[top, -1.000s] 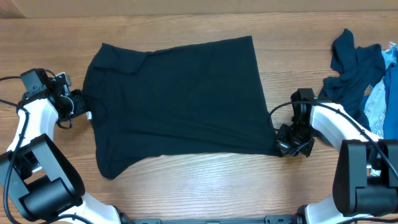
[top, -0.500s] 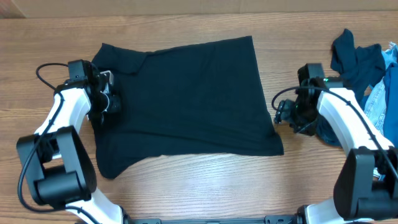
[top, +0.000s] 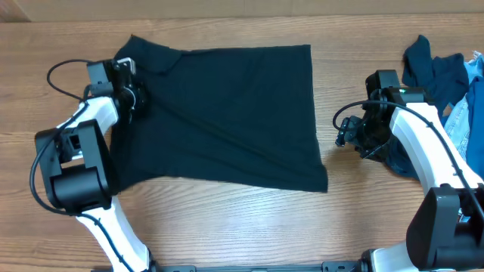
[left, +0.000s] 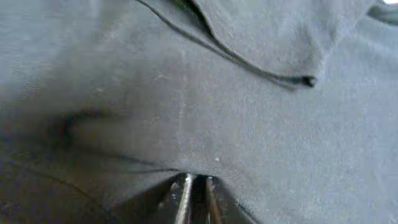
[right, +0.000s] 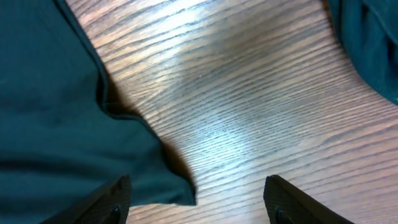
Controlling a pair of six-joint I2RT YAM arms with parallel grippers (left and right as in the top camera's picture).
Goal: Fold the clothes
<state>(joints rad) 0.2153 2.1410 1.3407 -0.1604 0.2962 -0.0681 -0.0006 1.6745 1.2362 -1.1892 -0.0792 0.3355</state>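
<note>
Evidently little was done: the shirt [top: 227, 113] lay unfolded; left gripper [top: 134, 98] pinched its upper-left edge, right gripper [top: 349, 136] gaped empty; the pile [top: 442, 83] at right waited.

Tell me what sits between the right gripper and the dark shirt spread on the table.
Nothing but bare table: in the overhead view a strip of wood separates the right gripper from the right edge of the shirt.

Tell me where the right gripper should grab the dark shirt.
Grip the near right hem corner of the dark shirt, coming in low from the right. That corner lies flat at the cloth's edge, with bare table beside it, nearest the open right gripper.
</note>
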